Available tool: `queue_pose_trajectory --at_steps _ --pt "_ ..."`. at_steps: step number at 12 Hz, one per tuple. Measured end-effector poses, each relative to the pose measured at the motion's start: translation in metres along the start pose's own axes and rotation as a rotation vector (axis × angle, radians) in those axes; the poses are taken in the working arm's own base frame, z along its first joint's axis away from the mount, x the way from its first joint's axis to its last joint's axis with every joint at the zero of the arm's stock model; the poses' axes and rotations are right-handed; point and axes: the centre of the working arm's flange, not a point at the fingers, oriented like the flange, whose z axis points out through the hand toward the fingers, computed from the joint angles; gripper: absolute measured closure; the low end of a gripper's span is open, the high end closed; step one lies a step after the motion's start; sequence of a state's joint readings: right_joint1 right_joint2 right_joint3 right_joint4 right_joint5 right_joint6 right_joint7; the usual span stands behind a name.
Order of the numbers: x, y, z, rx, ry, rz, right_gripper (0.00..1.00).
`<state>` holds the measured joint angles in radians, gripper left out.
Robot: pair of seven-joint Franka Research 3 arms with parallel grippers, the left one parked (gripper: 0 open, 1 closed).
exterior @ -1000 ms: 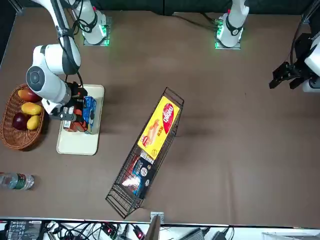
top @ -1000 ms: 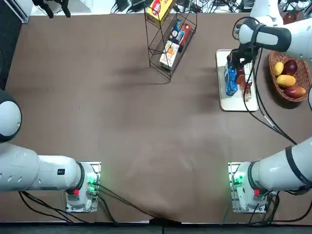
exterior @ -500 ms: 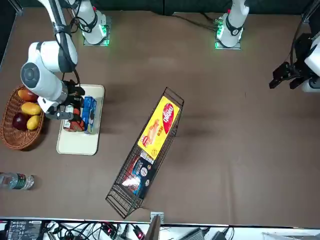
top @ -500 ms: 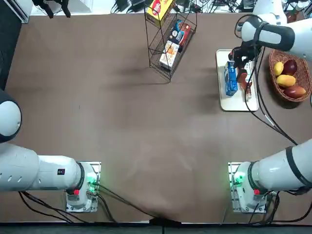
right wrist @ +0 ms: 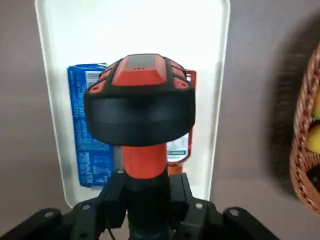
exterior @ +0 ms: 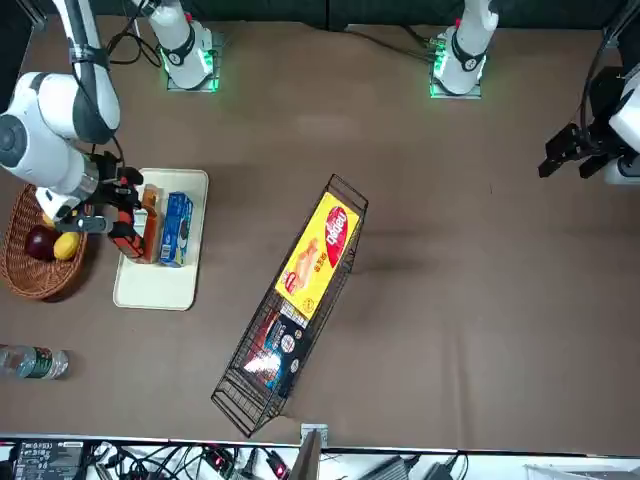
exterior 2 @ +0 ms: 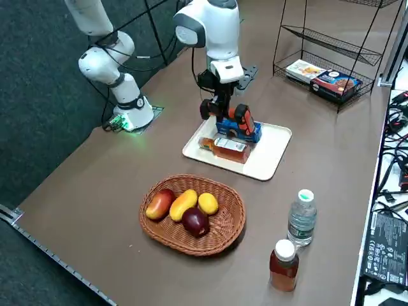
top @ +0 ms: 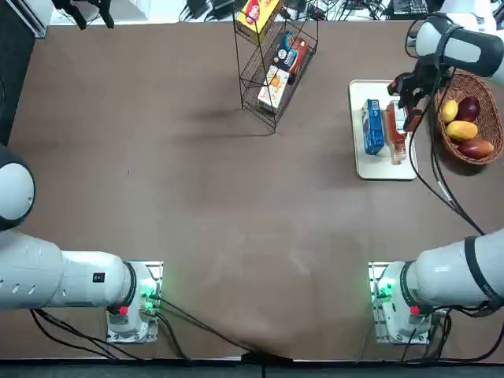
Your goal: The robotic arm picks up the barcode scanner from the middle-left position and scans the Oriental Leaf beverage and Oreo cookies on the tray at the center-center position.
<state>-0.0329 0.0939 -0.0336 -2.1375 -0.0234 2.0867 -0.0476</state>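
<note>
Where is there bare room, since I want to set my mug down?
Left of the tray, up to the rack, lies open tabletop. It's crowded right of the tray: the fruit basket and scanner-holding right gripper.

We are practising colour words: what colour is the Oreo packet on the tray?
Blue, with white markings; the right wrist view shows it best.

Wicker basket, holding fruit; in right side view, sits toward seven o'clock of table. Clear bottle and brown bottle at about four o'clock, both upright. Wire rack at one o'clock, boxes inside.
</note>
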Motion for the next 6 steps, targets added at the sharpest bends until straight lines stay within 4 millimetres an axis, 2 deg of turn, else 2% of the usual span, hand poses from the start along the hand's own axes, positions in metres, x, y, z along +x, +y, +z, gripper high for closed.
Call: queue_pose_trajectory --at_steps 3,6 --pt "-0.002 0.027 0.003 0.008 -0.004 0.011 0.57" --pt "-0.002 0.039 0.011 0.012 -0.018 0.024 0.57"
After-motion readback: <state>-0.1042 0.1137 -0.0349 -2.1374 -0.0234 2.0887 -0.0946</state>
